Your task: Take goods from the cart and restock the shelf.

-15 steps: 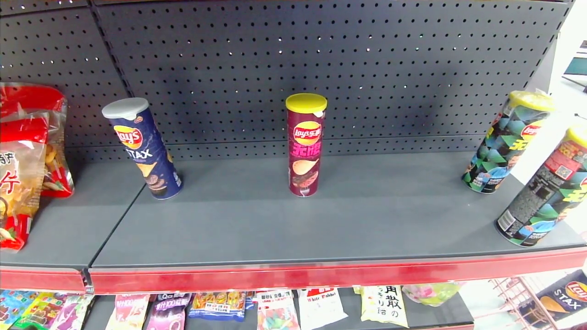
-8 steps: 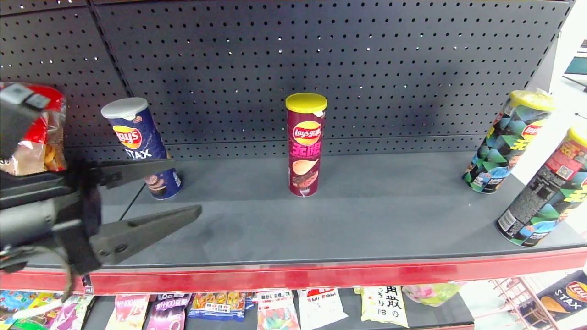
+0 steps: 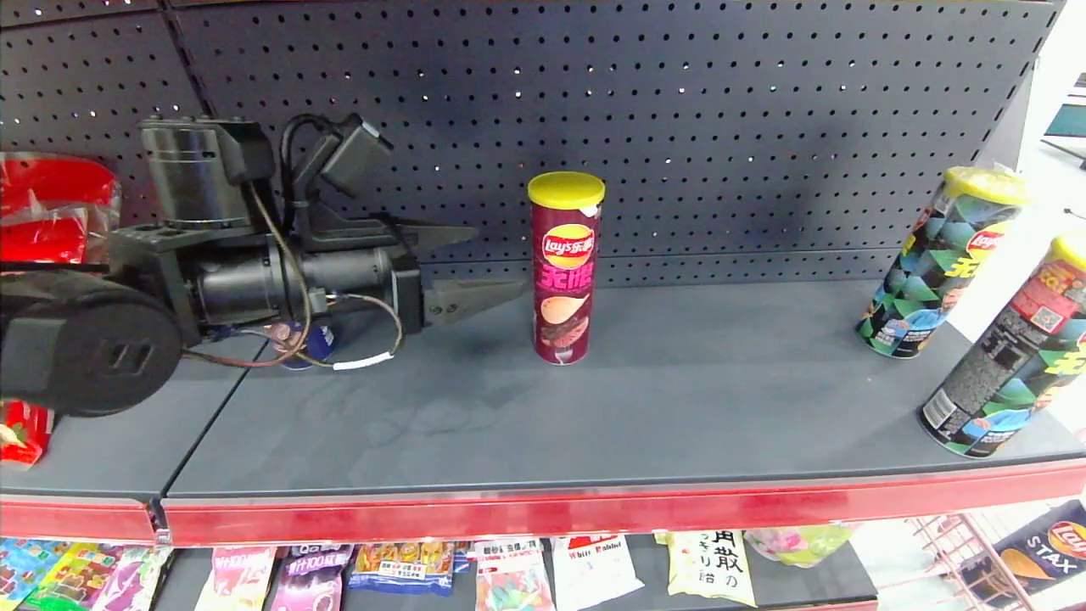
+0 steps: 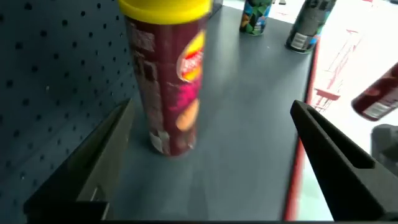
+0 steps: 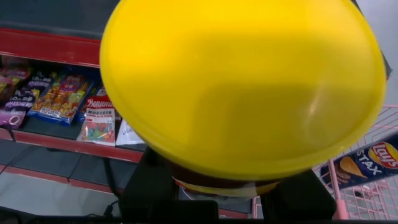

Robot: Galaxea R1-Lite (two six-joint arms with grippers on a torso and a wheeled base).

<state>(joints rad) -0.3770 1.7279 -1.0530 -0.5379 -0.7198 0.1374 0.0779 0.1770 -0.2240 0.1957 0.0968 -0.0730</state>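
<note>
A maroon chip can with a yellow lid (image 3: 566, 267) stands upright mid-shelf near the pegboard. My left gripper (image 3: 501, 259) hovers just left of it, open, fingers pointing at the can. In the left wrist view the maroon can (image 4: 171, 81) stands ahead, nearer one finger of the left gripper (image 4: 211, 109). A blue can (image 3: 305, 344) is mostly hidden behind that arm. My right gripper (image 5: 227, 190) is shut on a can whose yellow lid (image 5: 242, 81) faces its camera. That same can (image 4: 379, 99) shows in the left wrist view beyond the shelf edge.
Two patterned cans (image 3: 933, 263) (image 3: 1010, 348) stand at the shelf's right end. Snack bags (image 3: 42, 221) sit at the left. The red shelf lip (image 3: 594, 509) runs along the front, with packets on the lower shelf. A pink cart (image 3: 959, 543) holds a blue can (image 3: 1044, 543).
My left arm has come in from the left and swung right across the shelf. It now covers the blue can and points at the maroon can, open throughout.
</note>
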